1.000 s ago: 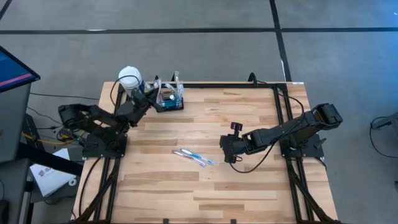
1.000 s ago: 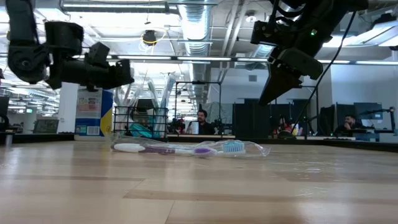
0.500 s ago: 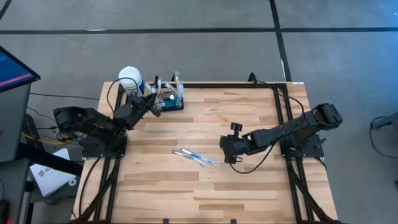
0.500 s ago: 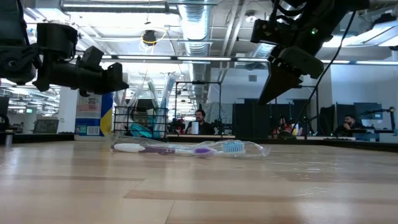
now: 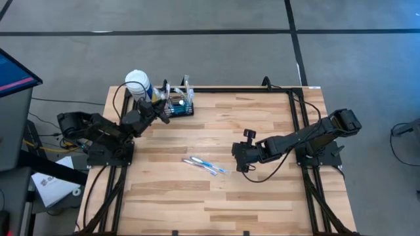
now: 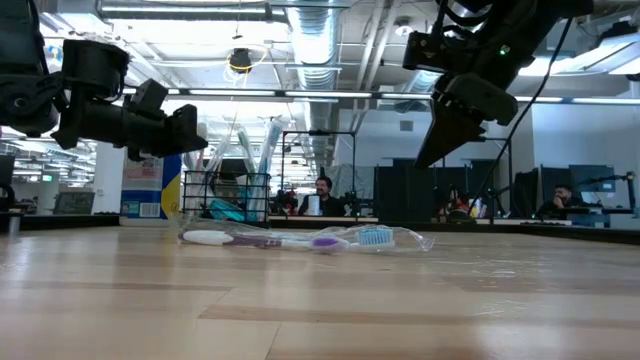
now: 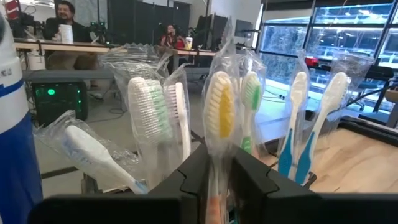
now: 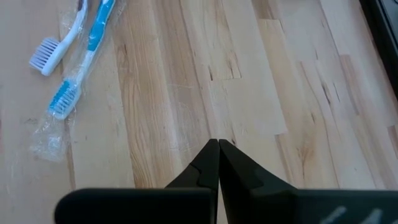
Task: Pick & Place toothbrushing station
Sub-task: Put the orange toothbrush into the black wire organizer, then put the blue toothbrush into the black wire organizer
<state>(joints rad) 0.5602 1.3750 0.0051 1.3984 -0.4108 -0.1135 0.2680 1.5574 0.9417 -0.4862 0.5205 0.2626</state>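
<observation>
At the table's far-left corner, toward 11 o'clock from its centre in the high view, stands the toothbrushing station (image 5: 178, 106), a small black wire-mesh caddy holding several wrapped toothbrushes upright. A blue-labelled bottle with white cap (image 5: 137, 84) stands just beside it, at its 9 o'clock.

The left gripper (image 5: 163, 109) sits at the caddy's 9 o'clock edge. In the left wrist view its fingers (image 7: 194, 176) stand a narrow gap apart, with the wrapped handle of a yellow-bristled toothbrush (image 7: 219, 112) running down between them. Whether the pads press on the wrapper cannot be told.

The right gripper (image 8: 218, 147) hangs above bare wood right of the table's centre, its jaws fully closed and holding nothing. In the high view it lies at 3 o'clock from two loose toothbrushes (image 5: 205, 165) that lie flat near mid-table, one in a clear wrapper. The wooden table (image 5: 262, 196) carries nothing else.

In the low view, people sit at desks in the room beyond.
</observation>
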